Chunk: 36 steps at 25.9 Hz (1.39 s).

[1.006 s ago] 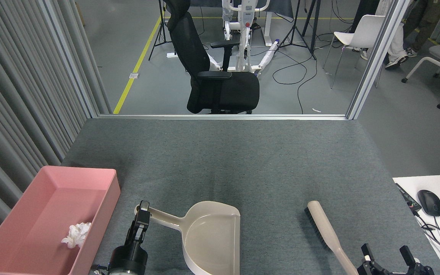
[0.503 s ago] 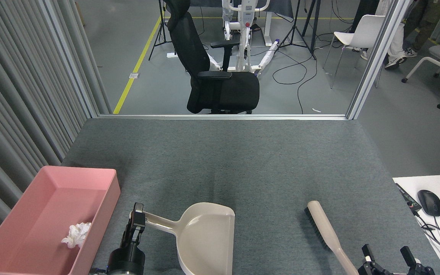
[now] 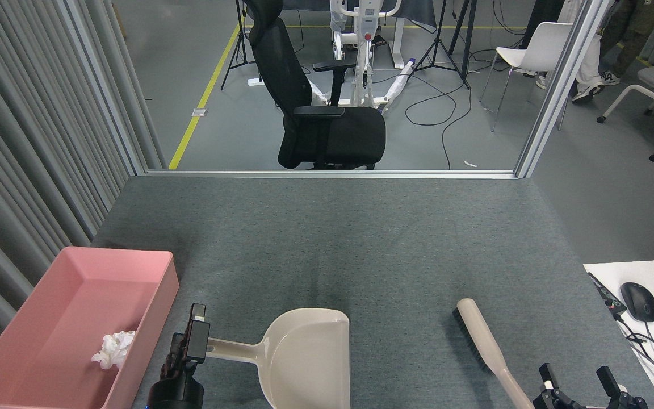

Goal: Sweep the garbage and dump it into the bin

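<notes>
- The left pincer, at the lower left of the frame, is open at the end of the handle of the beige plastic dustpan. The pan lies flat on the grey felt-covered worktop, its flat lip toward the right of the frame, and its scoop shows nothing inside. I judge it has been set down after tipping.
- The large shallow pink plastic bin sits at the lower left corner of the frame, just beside the left pincer; that nearness would suit a short swing from pan to bin.
- One crumpled white paper ball of garbage lies inside the bin, against its near right wall. I count one only; a second ball is not visible anywhere on the worktop.
- The hand brush with a cream handle and black bristles lies on the worktop at the lower right, bristles facing left, its handle running down toward the right pincer.
- The right pincer stands with its two fingers spread, holding nothing, beside the brush handle's lower end; whether it touches it I cannot tell.
- Counted: one dustpan, one brush, one bin, one paper ball, two pincers.
- Judging by the empty pan and bare worktop, the dumping seems done or nearly so.
</notes>
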### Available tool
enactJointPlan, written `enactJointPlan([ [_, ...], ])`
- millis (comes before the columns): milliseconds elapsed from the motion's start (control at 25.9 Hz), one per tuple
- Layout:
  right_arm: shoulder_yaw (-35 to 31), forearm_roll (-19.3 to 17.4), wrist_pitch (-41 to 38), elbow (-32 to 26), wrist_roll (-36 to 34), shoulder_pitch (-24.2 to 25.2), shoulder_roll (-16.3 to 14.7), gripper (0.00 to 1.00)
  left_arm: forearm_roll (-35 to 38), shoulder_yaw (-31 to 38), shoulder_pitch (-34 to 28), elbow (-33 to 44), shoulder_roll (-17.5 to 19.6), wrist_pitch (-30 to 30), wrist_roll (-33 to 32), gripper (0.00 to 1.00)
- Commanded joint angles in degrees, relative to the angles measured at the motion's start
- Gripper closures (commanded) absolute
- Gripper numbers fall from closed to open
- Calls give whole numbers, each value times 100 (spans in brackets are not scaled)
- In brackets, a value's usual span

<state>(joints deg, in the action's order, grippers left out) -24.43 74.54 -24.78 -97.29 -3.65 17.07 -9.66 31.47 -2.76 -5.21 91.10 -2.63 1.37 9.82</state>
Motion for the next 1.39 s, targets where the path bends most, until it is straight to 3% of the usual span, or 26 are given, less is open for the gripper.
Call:
enactJointPlan([
  [0,-1,-9,0,0,-31,16,-9,2,580,-5,-129,39,193,-154,-41,0],
  [116,-1,-9,-9,0,-31,16,0,2,729,-5,-393,294,246,-383,-68,0],
  [309,8,-9,-9,-9,-31,-2,44,2,1098,4,-569,707,861,-717,-68,0],
  [503,26,-27,-44,-255,66,16,35,2,2197,30,-226,690,1520,-690,-516,0],
  [619,87,-18,26,-246,330,-2,44,2,2496,39,-32,760,1828,-690,-507,0],
  [773,614,26,544,-237,365,-10,439,2,3032,30,108,760,1880,-313,108,0],
  [928,975,52,457,-404,171,34,553,2,3832,30,-41,760,1863,-93,196,0],
  [1354,984,685,536,-448,382,16,782,2,3937,74,-340,786,2030,-435,372,0],
])
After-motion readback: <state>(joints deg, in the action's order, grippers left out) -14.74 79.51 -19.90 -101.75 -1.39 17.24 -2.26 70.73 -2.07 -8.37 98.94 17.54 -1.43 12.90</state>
